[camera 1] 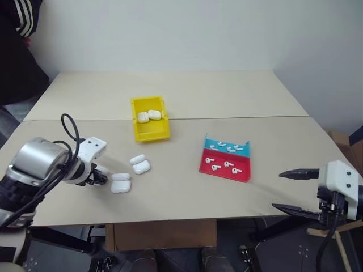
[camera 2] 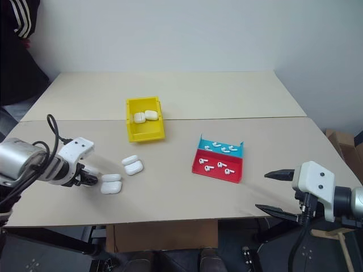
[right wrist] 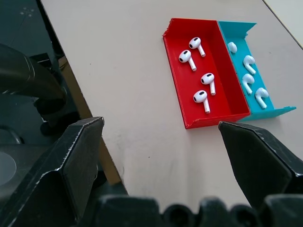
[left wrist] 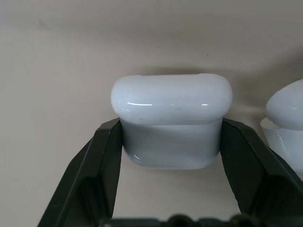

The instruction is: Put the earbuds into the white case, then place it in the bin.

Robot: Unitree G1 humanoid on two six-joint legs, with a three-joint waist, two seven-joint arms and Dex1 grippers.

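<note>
My left gripper point(camera 1: 109, 179) is shut on a white case point(left wrist: 170, 118) at the table's front left, its black fingers point(left wrist: 106, 156) pressing both sides. A second white case point(camera 1: 140, 164) lies just beyond it to the right. The yellow bin point(camera 1: 151, 134) stands further back, with two white cases point(camera 1: 148, 116) inside. Several earbuds point(right wrist: 207, 79) lie in the red and blue tray point(camera 1: 222, 171) right of centre. My right gripper point(camera 1: 278, 190) hangs open over the table's front right edge, short of the tray, with nothing between its fingers.
A person in dark clothing point(camera 1: 17, 51) stands at the far left corner. A cardboard box point(camera 1: 340, 139) sits beyond the table's right side. A seam point(camera 1: 227, 118) runs across the tabletop under the bin.
</note>
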